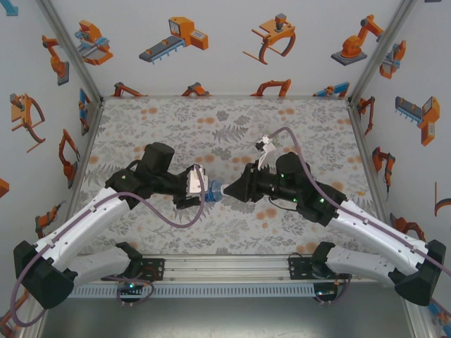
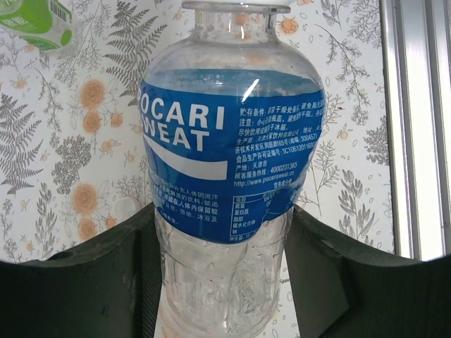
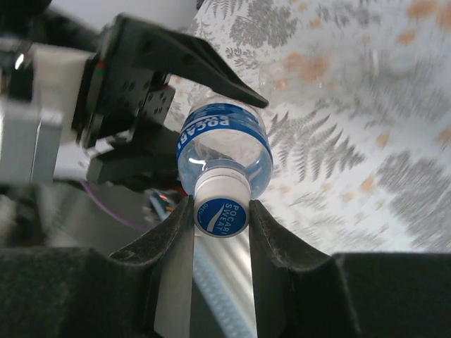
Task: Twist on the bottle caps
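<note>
Bottle (image 2: 232, 162) in left fingers (image 2: 84, 289), cap (image 3: 220, 211) between right fingers (image 3: 158, 246)

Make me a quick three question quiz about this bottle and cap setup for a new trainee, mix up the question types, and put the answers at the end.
1. Multiple choice: what is the left gripper closed on? A, a cup. B, the blue-label bottle. C, nothing.
2. True or false: the right gripper has one finger on each side of the cap, which sits on that bottle's neck.
3. Fill the gap: the second bottle, in the top left corner of the left wrist view, has a ____ label.

Key: 1 B. 2 true. 3 green.
</note>
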You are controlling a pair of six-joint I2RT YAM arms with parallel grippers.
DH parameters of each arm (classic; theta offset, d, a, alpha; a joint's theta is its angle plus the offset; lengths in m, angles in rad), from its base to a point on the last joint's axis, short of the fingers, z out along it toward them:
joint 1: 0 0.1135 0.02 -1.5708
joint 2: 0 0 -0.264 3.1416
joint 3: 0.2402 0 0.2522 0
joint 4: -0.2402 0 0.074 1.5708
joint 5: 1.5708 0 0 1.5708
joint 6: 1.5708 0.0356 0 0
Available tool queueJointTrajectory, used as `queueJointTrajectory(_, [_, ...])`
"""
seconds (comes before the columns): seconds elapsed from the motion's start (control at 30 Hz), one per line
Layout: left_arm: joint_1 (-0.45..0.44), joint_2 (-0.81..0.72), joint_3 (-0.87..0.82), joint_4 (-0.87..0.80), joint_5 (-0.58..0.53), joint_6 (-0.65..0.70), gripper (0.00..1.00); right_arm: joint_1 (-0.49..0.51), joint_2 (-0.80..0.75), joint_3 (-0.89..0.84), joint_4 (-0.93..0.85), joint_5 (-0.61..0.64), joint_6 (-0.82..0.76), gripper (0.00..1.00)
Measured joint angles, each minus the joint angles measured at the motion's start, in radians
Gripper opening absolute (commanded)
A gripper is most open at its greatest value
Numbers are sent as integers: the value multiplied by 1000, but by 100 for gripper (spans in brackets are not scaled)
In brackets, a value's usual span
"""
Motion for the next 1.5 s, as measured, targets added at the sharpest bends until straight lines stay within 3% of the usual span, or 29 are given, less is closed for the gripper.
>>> queueJointTrajectory(0.13, [0,1,0,-3,-10,0,0,1,0,-12,-41,59,327,0])
queueJointTrajectory(0.27, [2,3,0,-14,-27,0,0,1,19,-12,-61,76,473,0])
queueJointTrajectory(0.5, [2,4,0,-21,-41,0,0,1,33,-2,-76,87,517,31])
queueJointTrajectory(0.6, [2,4,0,-5,-36,-1,0,3,33,22,-99,107,468,40])
queueJointTrajectory(0.7, [-3,2,0,9,-7,0,0,0,33,59,-150,164,386,42])
queueJointTrajectory(0.87, [-8,1,0,10,20,0,0,-45,33,81,-227,233,278,41])
queueJointTrajectory(1.17, [-8,-3,0,15,23,1,0,-112,33,82,-308,242,136,40])
queueJointTrajectory(1.33, [-8,-3,0,15,23,1,0,-112,29,116,-293,179,-71,39])
queueJointTrajectory(1.5, [-8,-3,0,15,23,1,0,-112,12,146,-228,19,-364,40])
